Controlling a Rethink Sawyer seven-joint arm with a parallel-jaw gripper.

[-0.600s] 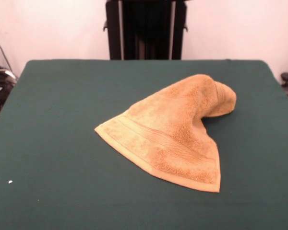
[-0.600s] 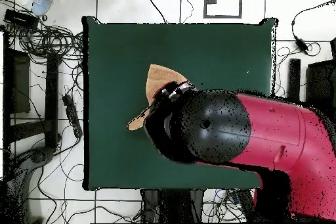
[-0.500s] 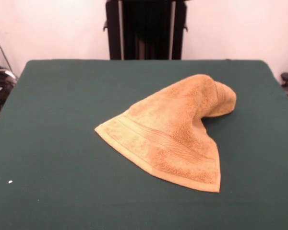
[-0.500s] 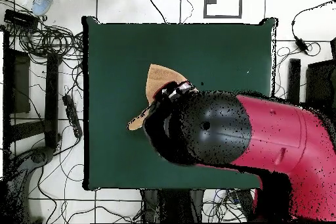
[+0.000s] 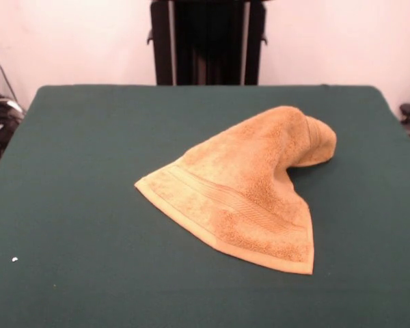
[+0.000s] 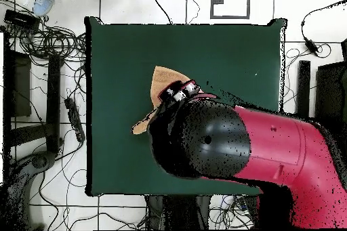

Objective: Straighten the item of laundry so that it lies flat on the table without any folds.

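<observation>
Towel point(image 5: 249, 188): orange-tan terry cloth, lying right of the middle of the table point(image 5: 89, 171) in the front view; not flat.
Towel shape: a broad flap spreads toward the near side, with one corner pointing left and another near and to the right; the far right part is bunched into a rounded hump.
Towel band: a woven ribbed strip runs along the near edge, from the left corner to the near right corner.
Writing: no brand, label or lettering can be read on the towel or the table.
Table: dark green cloth, much larger than the towel; a small white speck point(image 5: 14, 259) lies near its near left corner.
Arm point(image 6: 257, 147): red and black, seen only from overhead, hanging over the towel point(image 6: 165, 80) and hiding most of it.
Gripper: partly visible at the edge of the arm's black head, over the towel; whether it is open or closed cannot be told.
Floor: tangled cables point(image 6: 41, 38) beside the table in the overhead view.
</observation>
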